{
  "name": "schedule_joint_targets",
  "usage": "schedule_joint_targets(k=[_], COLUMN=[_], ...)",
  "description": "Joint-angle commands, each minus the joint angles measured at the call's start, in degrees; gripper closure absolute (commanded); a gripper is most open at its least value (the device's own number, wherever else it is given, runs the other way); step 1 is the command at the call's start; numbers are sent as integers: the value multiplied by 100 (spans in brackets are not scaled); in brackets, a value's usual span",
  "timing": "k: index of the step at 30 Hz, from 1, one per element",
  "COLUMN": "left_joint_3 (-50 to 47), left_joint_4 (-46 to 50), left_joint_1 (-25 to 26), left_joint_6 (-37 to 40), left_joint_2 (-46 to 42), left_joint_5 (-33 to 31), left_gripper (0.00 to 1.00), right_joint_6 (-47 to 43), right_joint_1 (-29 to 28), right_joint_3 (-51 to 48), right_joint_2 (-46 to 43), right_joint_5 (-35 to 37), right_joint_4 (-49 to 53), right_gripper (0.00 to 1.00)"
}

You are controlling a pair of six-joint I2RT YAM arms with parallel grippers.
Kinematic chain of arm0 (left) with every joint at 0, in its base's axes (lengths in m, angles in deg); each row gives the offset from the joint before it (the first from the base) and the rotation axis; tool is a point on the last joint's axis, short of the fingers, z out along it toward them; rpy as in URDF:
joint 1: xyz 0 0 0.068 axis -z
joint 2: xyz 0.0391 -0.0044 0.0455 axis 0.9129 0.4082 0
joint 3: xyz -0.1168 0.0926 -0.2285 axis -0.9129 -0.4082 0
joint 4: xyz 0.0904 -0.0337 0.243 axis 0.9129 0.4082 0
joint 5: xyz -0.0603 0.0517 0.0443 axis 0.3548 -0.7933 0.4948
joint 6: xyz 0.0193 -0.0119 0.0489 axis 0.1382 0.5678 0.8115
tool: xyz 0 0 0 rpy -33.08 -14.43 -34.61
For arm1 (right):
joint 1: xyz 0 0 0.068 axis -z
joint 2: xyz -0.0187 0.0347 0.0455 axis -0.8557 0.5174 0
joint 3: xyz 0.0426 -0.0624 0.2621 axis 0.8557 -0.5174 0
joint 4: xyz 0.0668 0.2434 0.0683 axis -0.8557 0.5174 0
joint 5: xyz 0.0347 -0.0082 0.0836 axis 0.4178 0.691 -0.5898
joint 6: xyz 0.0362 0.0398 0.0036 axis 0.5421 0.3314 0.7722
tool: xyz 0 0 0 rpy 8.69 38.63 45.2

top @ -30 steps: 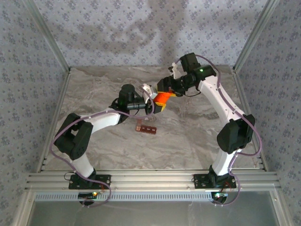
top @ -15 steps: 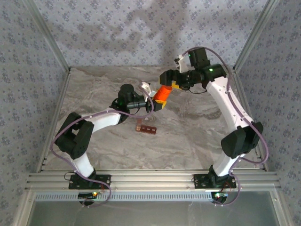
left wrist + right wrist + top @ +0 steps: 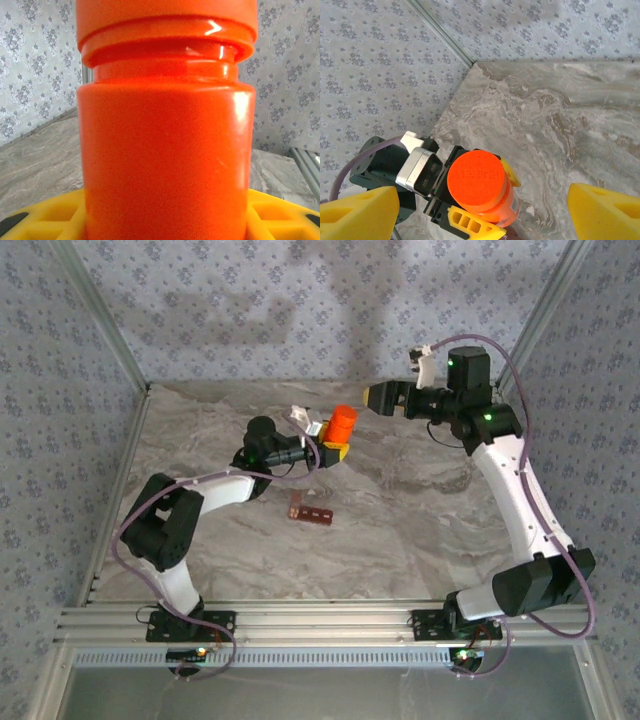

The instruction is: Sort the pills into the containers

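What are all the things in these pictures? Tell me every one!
Orange plastic pill bottle: one, orange with its lid on, upright, held above the back middle of the table.
Strip of four square compartments: one, dark red-brown, lying on the table, nearer the arm bases than the bottle.
Marble-look table: one, grey-beige, under everything.
Flowery wall panels: three, pale blue-grey, at the back and both sides.
Left tool: one, yellow-tipped, shut on the bottle.
Right tool: one, yellow-tipped, open and holding nothing, to the right of the bottle.
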Motion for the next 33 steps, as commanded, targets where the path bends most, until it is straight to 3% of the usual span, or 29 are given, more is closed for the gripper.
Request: schedule_joint_targets(k=[1,22,29,33], left_joint_3=[253,240,213,173], left_joint_4=[-635,-677,-590,-571], left_joint_1=[-56,-59,-67,-71], left_joint_6=[-530,-747,-712,-686], left_joint_2=[83,53,-19,-52], left_joint_5=[458,839,888,880], left_gripper=[100,100,100,100], right_joint_6=[-365,-728,-751,-747], right_joint_1=[-16,-635,-736,-775], right_joint_3=[-59,286,306,306], right_joint_2=[-18,831,951,974], right_joint_5=[-392,-333,-338,-349], right_joint_4=[-535,-144,-114,-101], right_gripper=[11,14,23,38])
